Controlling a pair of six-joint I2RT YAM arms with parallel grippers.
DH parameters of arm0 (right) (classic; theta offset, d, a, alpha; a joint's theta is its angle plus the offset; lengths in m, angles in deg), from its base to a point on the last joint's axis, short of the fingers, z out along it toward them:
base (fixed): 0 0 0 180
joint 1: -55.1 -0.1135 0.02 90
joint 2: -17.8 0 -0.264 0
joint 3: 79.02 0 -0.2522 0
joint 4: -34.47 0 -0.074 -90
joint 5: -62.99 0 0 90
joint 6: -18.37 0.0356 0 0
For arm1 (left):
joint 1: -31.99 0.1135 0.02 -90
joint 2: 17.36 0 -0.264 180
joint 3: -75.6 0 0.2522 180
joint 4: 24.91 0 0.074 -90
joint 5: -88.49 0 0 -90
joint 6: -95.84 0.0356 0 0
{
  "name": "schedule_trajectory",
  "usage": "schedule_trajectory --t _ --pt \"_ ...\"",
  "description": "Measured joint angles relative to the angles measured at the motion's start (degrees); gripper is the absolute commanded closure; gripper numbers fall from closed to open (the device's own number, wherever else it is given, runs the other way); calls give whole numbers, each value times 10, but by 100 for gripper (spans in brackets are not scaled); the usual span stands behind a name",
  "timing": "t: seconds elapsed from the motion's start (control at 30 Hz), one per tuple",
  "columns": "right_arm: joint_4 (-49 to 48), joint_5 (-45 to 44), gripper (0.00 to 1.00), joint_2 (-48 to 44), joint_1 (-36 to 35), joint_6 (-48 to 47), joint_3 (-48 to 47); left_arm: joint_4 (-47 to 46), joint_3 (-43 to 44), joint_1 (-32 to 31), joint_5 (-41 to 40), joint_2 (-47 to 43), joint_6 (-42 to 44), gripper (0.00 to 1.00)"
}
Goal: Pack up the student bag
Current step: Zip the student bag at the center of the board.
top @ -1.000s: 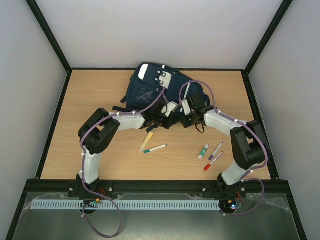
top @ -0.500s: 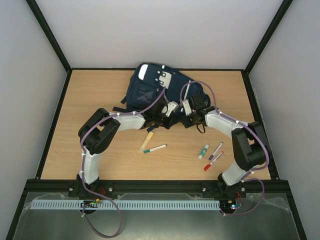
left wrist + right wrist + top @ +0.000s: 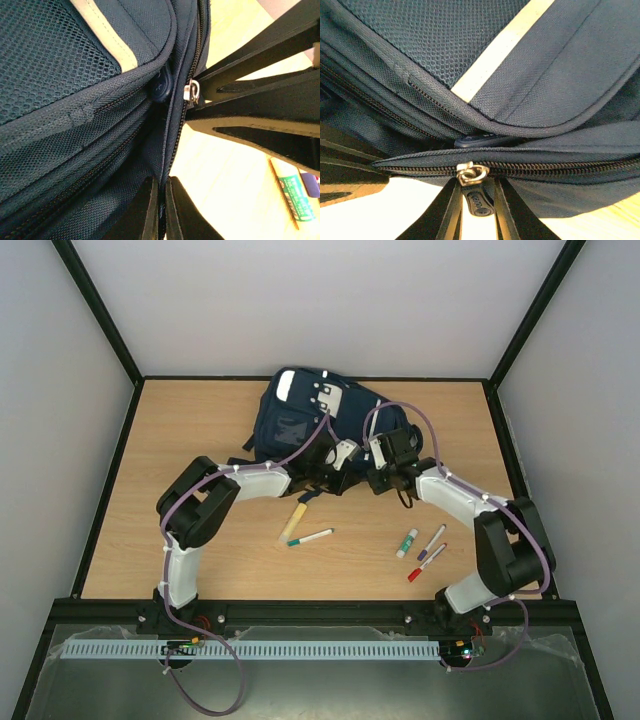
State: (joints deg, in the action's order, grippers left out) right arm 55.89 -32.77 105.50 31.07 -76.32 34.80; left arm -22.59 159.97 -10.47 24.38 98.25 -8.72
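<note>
Our left gripper (image 3: 161, 187) has its jaws pressed together on a fold of navy fabric beside the zip of the student bag (image 3: 300, 425), which lies at the far middle of the wooden table (image 3: 190, 440). Our right gripper (image 3: 476, 192) has its jaws slightly apart on either side of the dark zip pull (image 3: 476, 204), which hangs from the metal slider (image 3: 470, 175). We cannot tell whether they pinch it. Over the last second the right wrist has edged to the right and its elbow has swung outward, while the left arm has held its place. The zip teeth look closed, so we judge that opening has barely begun. A yellow highlighter (image 3: 295, 520), a green-tipped marker (image 3: 310, 537) and three pens (image 3: 432, 540) lie unpacked on the table, nearer the arm bases.
</note>
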Motion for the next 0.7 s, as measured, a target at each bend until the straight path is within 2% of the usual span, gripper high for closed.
schedule_trajectory --t 0.2,0.37,0.7 --pt "-4 -2 83 -20 0 -4 5 -2 1 0 5 0 -3 96" --pt "-8 -2 75 -4 0 -5 5 1 1 0 6 0 -3 96" --pt "-12 -9 81 3 0 -14 5 4 1 0 6 0 -3 96"
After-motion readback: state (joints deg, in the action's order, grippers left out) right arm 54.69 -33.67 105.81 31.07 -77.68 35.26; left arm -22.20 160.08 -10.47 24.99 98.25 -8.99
